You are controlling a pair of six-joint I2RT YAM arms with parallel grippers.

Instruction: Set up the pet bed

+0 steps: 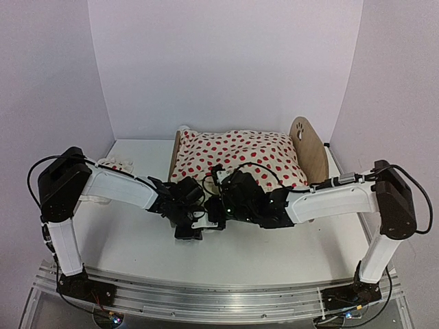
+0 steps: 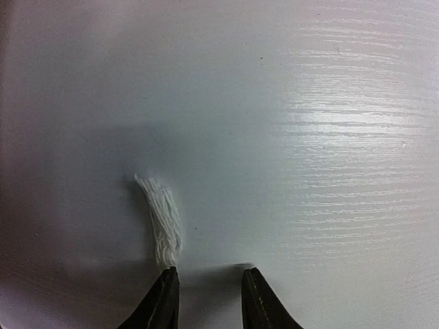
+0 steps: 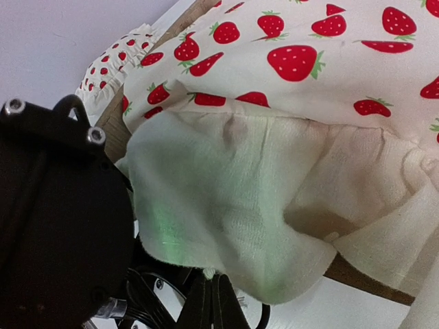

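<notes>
The pet bed [image 1: 306,145] stands at the back middle of the table [image 1: 274,253], lengthwise across my top view. Its light-wood rounded headboard is at the right end and carries a paw-print cut-out; a lower wooden board closes the left end. A white blanket [image 1: 236,154] printed with red strawberries covers the whole top of the frame, and its plain white ruffle hangs over the near side. A small matching pillow [image 1: 115,164] lies on the table to the left of the bed, apart from it. Both arms reach inward and meet in front of the bed's near side. In the left wrist view, the left gripper [image 2: 209,274] has its fingers [image 2: 164,298] parted with a clear gap, and nothing sits between them. A short white strand [image 2: 163,223] lies on the table surface, its near end touching the tip of the left-hand finger. In the right wrist view, the right gripper [image 3: 211,282] has its fingers pressed together, their tips at the lower edge of the ruffle. I cannot tell whether cloth is pinched there.
</notes>
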